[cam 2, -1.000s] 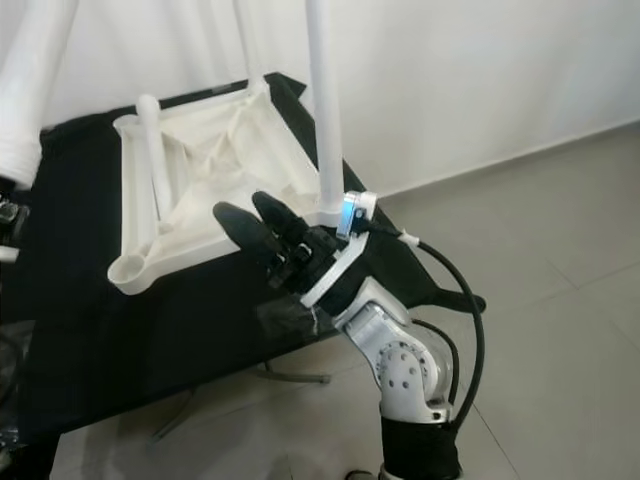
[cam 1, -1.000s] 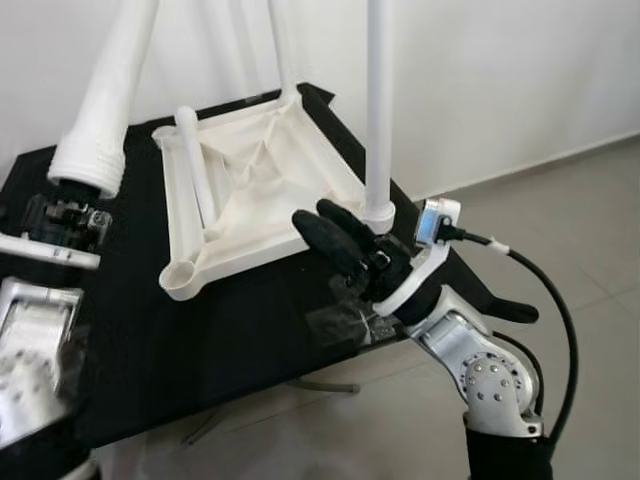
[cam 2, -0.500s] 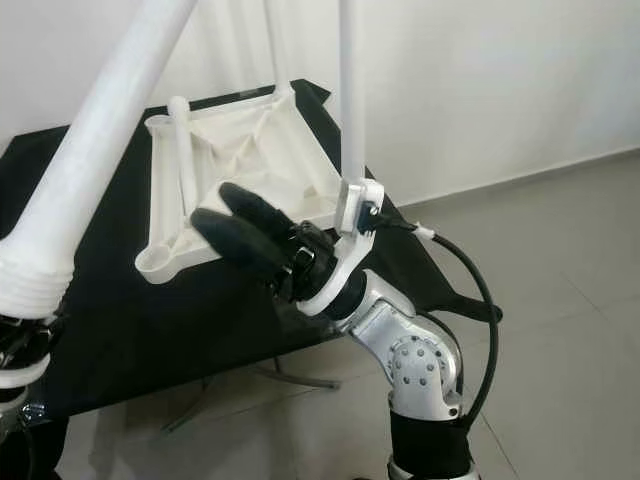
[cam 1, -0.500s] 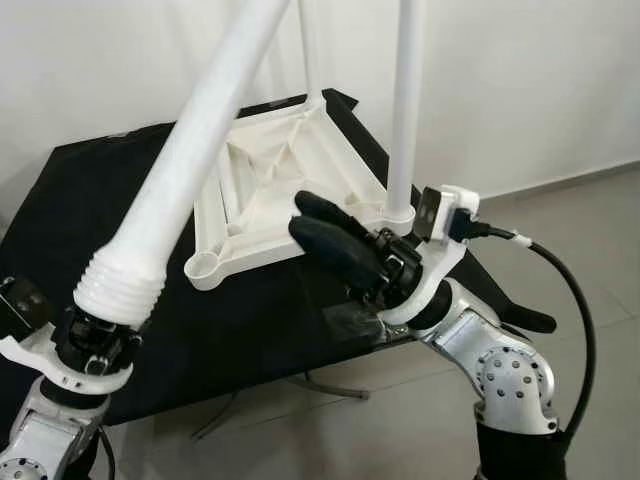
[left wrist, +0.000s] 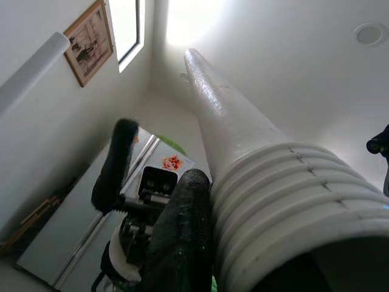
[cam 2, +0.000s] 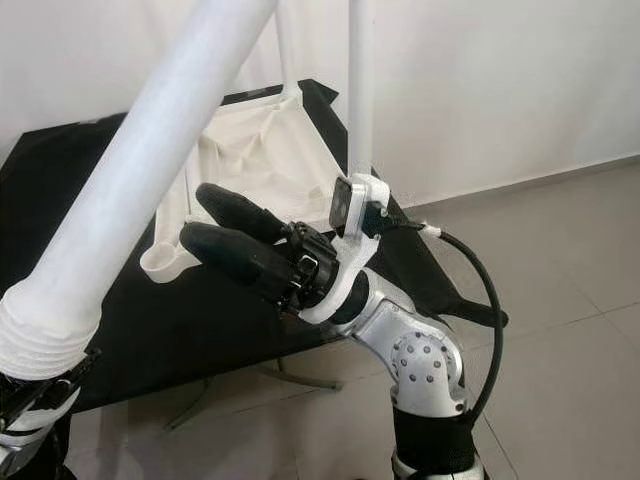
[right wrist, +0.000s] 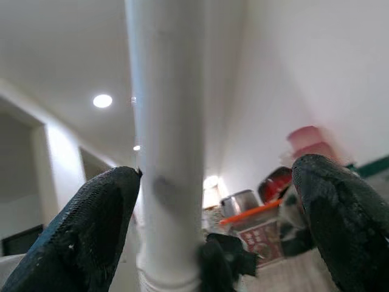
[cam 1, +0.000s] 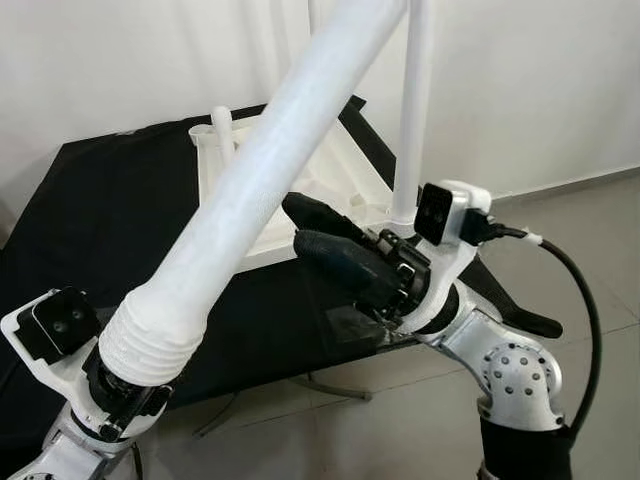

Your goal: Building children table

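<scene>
White plastic table leg [cam 1: 260,190], ribbed end gripped in the left hand [cam 1: 120,395], angles toward the upturned white tabletop [cam 1: 345,180] beyond the wide-open right hand [cam 1: 320,230], likely for socketing.

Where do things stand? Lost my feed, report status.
Left gripper shut on white ribbed table leg. Right gripper open, empty, near upturned white table frame. Upright fitted leg close by.

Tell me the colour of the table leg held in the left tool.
White; the table leg shows best in the left eye view.
</scene>
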`<state>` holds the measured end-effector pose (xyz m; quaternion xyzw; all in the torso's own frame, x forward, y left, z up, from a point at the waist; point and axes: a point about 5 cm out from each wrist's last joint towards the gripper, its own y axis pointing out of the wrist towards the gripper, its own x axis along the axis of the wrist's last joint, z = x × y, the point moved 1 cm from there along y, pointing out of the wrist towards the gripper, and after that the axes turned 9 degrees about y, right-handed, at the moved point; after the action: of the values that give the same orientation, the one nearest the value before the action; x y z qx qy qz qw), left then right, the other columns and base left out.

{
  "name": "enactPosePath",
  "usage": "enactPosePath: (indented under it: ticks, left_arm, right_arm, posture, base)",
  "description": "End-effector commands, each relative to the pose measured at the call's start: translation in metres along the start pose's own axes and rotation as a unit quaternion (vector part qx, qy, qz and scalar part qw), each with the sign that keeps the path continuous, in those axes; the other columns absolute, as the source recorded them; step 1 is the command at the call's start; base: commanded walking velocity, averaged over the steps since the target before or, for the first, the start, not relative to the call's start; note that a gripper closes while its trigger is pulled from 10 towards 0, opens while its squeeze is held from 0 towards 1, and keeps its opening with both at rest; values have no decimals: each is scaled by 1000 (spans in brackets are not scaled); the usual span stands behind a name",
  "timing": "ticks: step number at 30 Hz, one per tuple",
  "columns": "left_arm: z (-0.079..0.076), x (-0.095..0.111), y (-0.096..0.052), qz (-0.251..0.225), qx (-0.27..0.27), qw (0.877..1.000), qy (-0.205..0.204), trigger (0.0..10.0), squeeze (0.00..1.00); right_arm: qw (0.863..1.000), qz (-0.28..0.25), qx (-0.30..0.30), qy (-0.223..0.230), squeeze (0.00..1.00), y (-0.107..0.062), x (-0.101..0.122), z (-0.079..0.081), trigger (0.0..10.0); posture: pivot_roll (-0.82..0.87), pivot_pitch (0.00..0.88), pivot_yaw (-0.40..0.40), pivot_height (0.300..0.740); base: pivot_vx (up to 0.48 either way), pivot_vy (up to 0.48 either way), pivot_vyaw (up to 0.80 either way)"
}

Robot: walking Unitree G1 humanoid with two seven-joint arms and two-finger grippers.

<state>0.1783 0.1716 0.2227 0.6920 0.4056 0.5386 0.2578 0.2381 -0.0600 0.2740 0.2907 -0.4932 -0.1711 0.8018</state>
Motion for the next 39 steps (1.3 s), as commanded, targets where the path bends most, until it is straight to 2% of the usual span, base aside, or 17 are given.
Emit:
enactPosePath:
  ticks: [1,8,12,26,27,28,39]
  left_arm:
    - [-5,1,3,4,-16,1000,1,10000,0]
    - [-6,-4,7,9,-27,1000,-6,10000,0]
    - [-10,-15,11,36,-43,998,-23,10000,0]
    - [-14,-32,17,66,-56,995,-52,10000,0]
    - [-14,-32,17,66,-56,995,-52,10000,0]
    - [-14,-33,18,68,-55,995,-54,10000,0]
    - [-14,-37,18,75,-55,994,-55,10000,0]
  right_arm:
    - [999,9,38,11,0,8,-3,5,10000]
    - [997,24,78,9,0,21,-1,6,10000]
    - [996,20,89,2,0,32,2,1,10000]
    - [993,10,114,-1,0,42,9,-1,10000]
    - [993,8,116,-1,0,42,9,-1,2353]
    - [993,5,121,1,0,43,10,-1,0]
    - [991,7,132,3,0,43,11,0,0]
  posture:
    - [-80,49,71,740]
    - [-76,44,70,740]
    - [-72,40,70,740]
    - [-72,38,72,740]
    - [-73,36,75,740]
    - [-75,34,76,740]
    - [-75,33,75,740]
  base:
    - [0,0,0]
    - [0,0,0]
    - [0,0,0]
    - [0,0,0]
    - [0,0,0]
    - [0,0,0]
    - [0,0,0]
